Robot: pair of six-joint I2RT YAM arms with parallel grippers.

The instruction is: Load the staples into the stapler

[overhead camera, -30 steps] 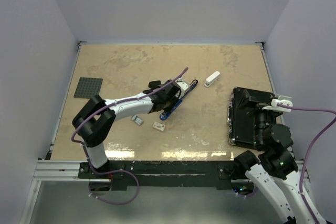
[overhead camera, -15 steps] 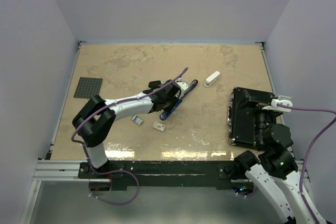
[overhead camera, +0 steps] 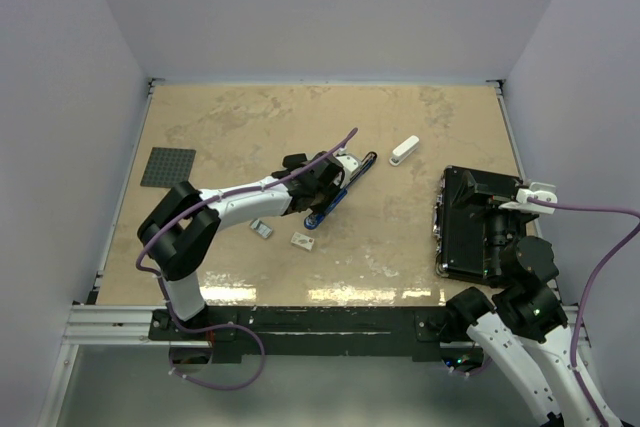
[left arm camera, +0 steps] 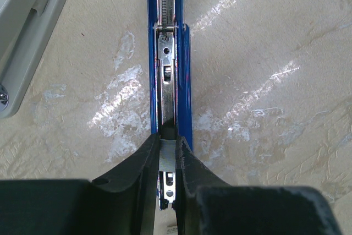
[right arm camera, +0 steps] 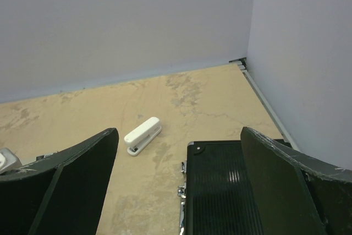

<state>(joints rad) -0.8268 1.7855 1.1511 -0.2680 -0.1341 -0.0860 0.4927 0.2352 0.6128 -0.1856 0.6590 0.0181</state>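
Nearest the bases, the right gripper (right arm camera: pixel 177 136) hangs over the black case (right arm camera: pixel 231 191), jaws spread wide w/ nothing btwn them. It is prob. parked there to keep out of the way while the other arm works. A bit further out, mid-table, the staples box (overhead camera: pixel 303 241) lies flat on the table (overhead camera: pixel 420 117). The small grey tray piece (overhead camera: pixel 261 230) is just left of it, not touching. Both sit near the stapler, handy for a short reach, and no claw is on either. Next out, the left arm stretches across to the blue stapler (left arm camera: pixel 168 53), which lies opened up w/ its magazine channel facing upward so a strip could drop in. The left gripper (left arm camera: pixel 168 138) is closed to a narrow slit over the near end of that channel, fingers (left arm camera: pixel 148 163) either side of the metal strip inside. It holds a short strip of staples, setting it into the channel. Channel shows spring & pusher, the grey staple strip is still btwn the fingertips, so loading prob. not done yet. Farther off, a white stapler (overhead camera: pixel 404 150) sits alone to the right and a dark grey plate (overhead camera: pixel 167 167) at far left, both well apart from the work.
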